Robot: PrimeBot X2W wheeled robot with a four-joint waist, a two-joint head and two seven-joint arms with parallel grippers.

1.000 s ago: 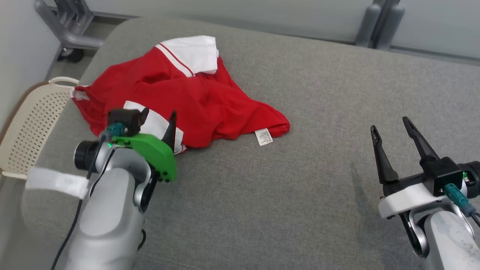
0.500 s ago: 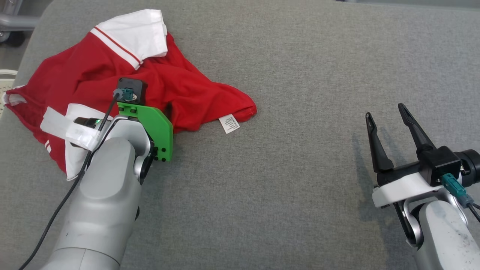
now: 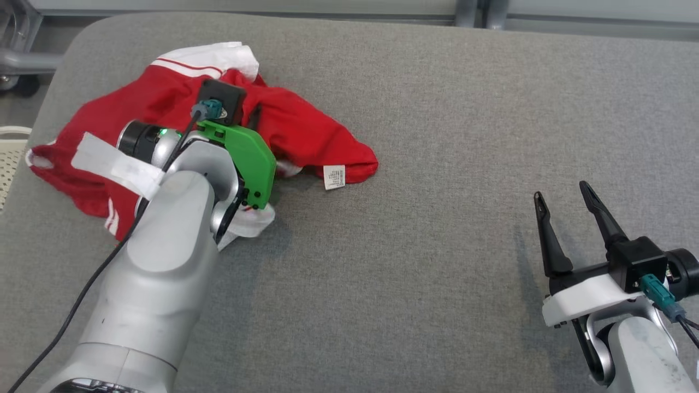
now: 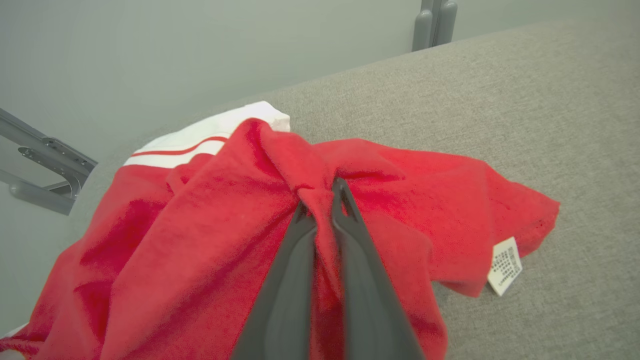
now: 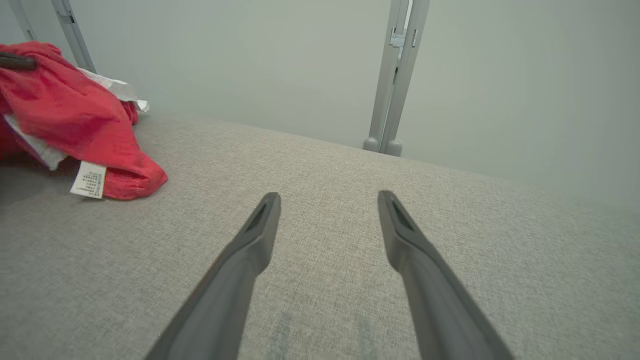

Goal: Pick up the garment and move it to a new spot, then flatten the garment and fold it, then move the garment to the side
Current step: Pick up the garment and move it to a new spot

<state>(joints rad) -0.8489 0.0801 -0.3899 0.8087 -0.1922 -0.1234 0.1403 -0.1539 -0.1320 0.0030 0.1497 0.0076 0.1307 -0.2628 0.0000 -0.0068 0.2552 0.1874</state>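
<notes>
The left gripper point(image 4: 320, 200) is closed on a raised fold of the red knitted garment with white, red-striped trim point(image 4: 200, 225). Both dark fingers lie nearly together with a ridge of red cloth pinched between them. The garment lies crumpled on the far left part of the grey woven fabric surface point(image 3: 437, 218), near its rounded corner. A white care label point(image 4: 505, 265) hangs at the hem nearest the surface's middle. The right gripper point(image 3: 561, 191) stands with its fingers spread wide and nothing between them, well apart from the garment, above bare grey fabric. A cream perforated plastic basket point(image 3: 6, 164) appears at the left edge of the head view, beside the surface. So little of it is in frame that its contents cannot be told. In the head view, the green wrist plate point(image 3: 248, 158) stands in front of the left fingertips, and the grip is read from the left wrist view. The right wrist view adds the garment's side profile, bunched upward. It also shows a grey metal upright point(image 5: 395, 75) against the pale wall behind the surface.
</notes>
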